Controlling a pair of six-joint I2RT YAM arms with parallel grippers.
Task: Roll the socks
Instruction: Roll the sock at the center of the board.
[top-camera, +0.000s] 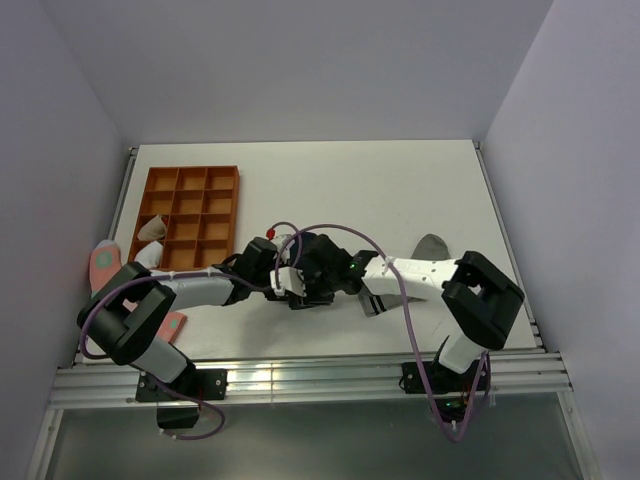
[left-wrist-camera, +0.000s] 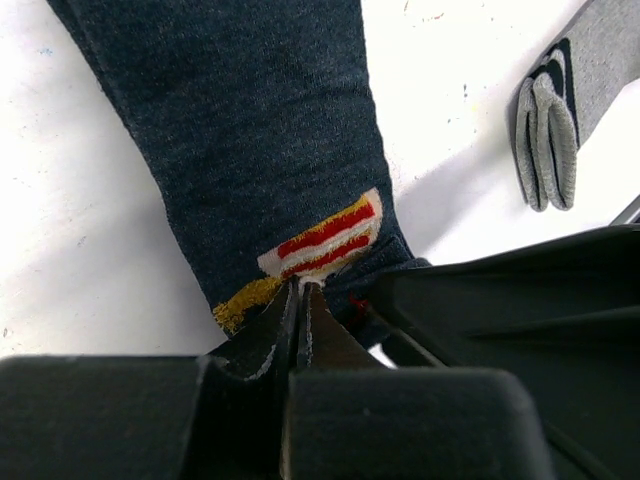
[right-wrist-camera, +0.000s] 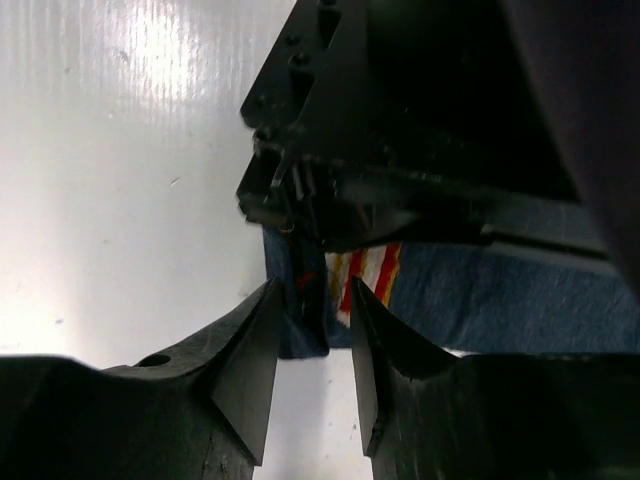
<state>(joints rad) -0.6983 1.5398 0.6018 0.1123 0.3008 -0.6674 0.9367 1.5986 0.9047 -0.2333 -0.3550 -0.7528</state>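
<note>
Navy sock: lies flat near the middle of the desk; in the left wrist view its red-and-white patch is at the 6 o'clock end.
Left gripper: clenched on the sock's edge, just beside the patch.
Right gripper: closing, jaws apart, with the same sock edge between them.
Grey sock: on the desk at 2 o'clock from the patch, apart from it.
Tray: at 10 o'clock from both grippers in the top view.

White-and-black arms, purple cables, black wedge-shaped pincer fingers
</note>
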